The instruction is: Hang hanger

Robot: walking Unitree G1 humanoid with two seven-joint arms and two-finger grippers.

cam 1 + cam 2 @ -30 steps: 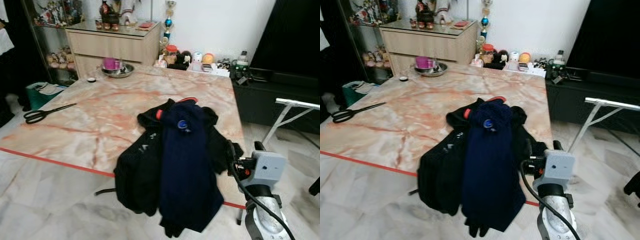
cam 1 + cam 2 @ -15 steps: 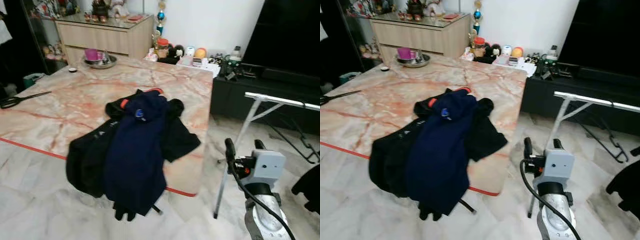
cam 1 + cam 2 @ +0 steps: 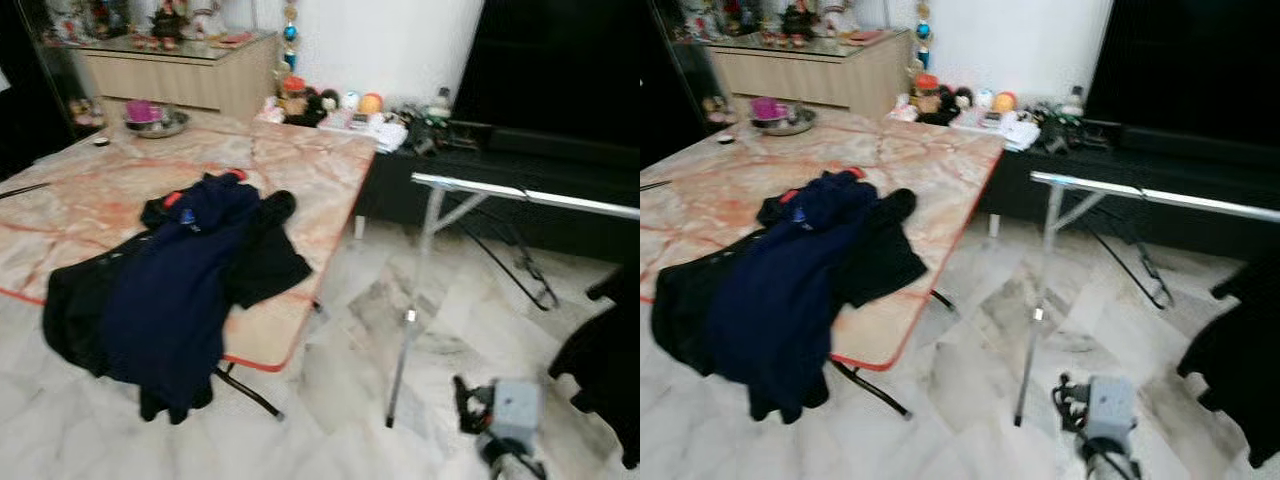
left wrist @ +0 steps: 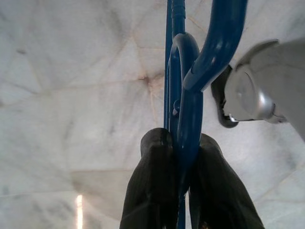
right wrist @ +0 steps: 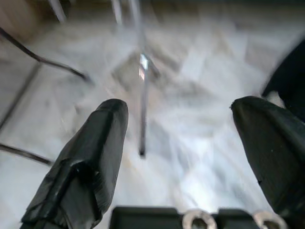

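Note:
In the left wrist view my left gripper (image 4: 178,144) is shut on a blue plastic hanger (image 4: 184,98), whose hook curves away above the fingers over the marble floor. A silver metal clothes rack (image 3: 522,191) stands on the floor right of the table, with one thin leg (image 3: 404,340) coming down just ahead of me. My right gripper (image 5: 183,125) hangs low near that leg, open, with nothing between its fingers; its grey wrist (image 3: 503,414) shows at the lower right of the eye views.
A marble-topped folding table (image 3: 300,160) on the left carries a heap of navy and black clothes (image 3: 165,285) hanging over its front edge. A black garment (image 3: 605,365) hangs at the far right. A dark TV bench (image 3: 520,150) runs behind the rack.
The camera has swung to the right: the table and clothes slid left and the rack came further into view. My right arm sits lower in the picture.

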